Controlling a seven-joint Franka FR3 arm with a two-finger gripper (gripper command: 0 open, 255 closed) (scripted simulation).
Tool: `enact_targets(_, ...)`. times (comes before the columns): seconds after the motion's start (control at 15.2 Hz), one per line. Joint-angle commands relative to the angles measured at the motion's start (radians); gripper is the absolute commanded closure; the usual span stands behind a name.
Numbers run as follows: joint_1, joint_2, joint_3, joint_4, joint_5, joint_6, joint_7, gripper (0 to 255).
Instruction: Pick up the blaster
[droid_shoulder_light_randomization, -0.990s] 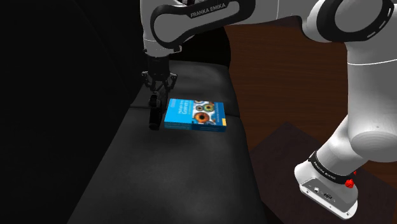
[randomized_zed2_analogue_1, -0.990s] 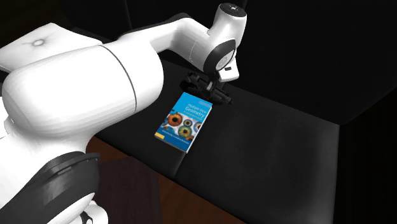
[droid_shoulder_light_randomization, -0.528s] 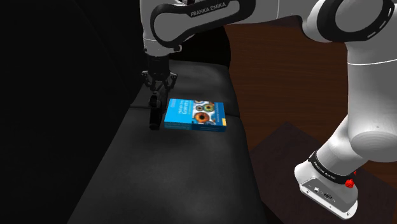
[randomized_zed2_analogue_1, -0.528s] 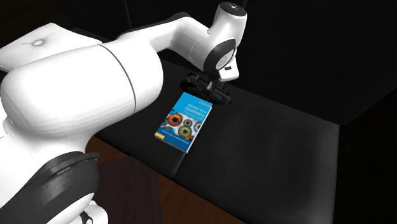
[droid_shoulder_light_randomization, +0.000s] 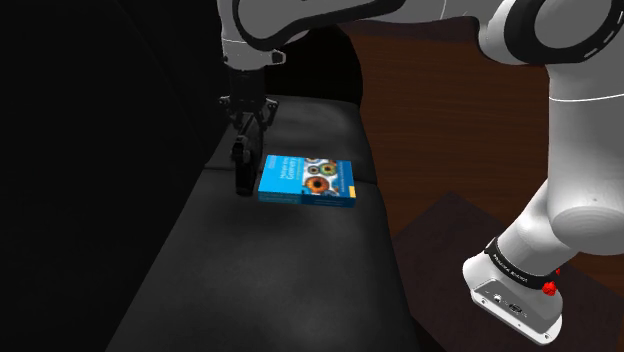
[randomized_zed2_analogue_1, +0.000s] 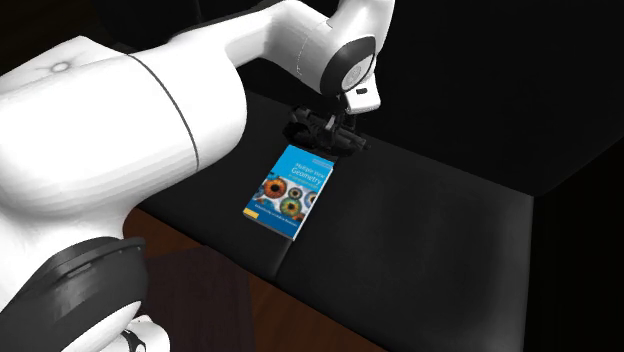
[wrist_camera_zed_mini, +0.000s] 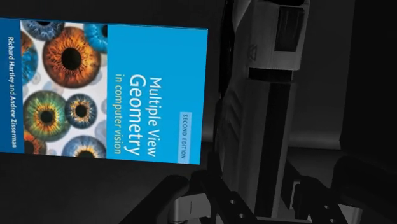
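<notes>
Climbed since a second ago, drawing the gripper (droid_shoulder_light_randomization: 246, 112) toward 12 o'clock in the shoulder view and bringing the blaster (droid_shoulder_light_randomization: 241, 172) up only slightly with it. Looks dark grey to black all over: long and boxy, with a stepped, panelled body and a narrow black strip down its length. Runs straight away from the gripper in the wrist view, near end between the two fingers. Clasped there, fingers drawn in against both flanks; cannot tell whether clear of the surface beneath. Sits at 9 o'clock of a blue book (droid_shoulder_light_randomization: 307, 180) in the shoulder view and at 1 o'clock of it in the second exterior view, just beside its edge. Shows coloured irises and the title "Multiple View Geometry in computer vision" on that cover. Lies flat on a dark padded seat (droid_shoulder_light_randomization: 280, 280), with red-brown floor (droid_shoulder_light_randomization: 450, 130) at 3 o'clock of it.
</notes>
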Motion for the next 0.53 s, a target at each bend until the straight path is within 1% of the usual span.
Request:
enact_targets(0.0, 0.001, -0.005, 0.002, 0.022, 0.002, -0.026, 0.0, 255)
enact_targets(0.33, 0.008, -0.008, 0.004, 0.087, 0.004, -0.092, 0.001, 255)
enact_targets(0.46, 0.009, -0.008, 0.004, 0.089, 0.004, -0.094, 0.001, 255)
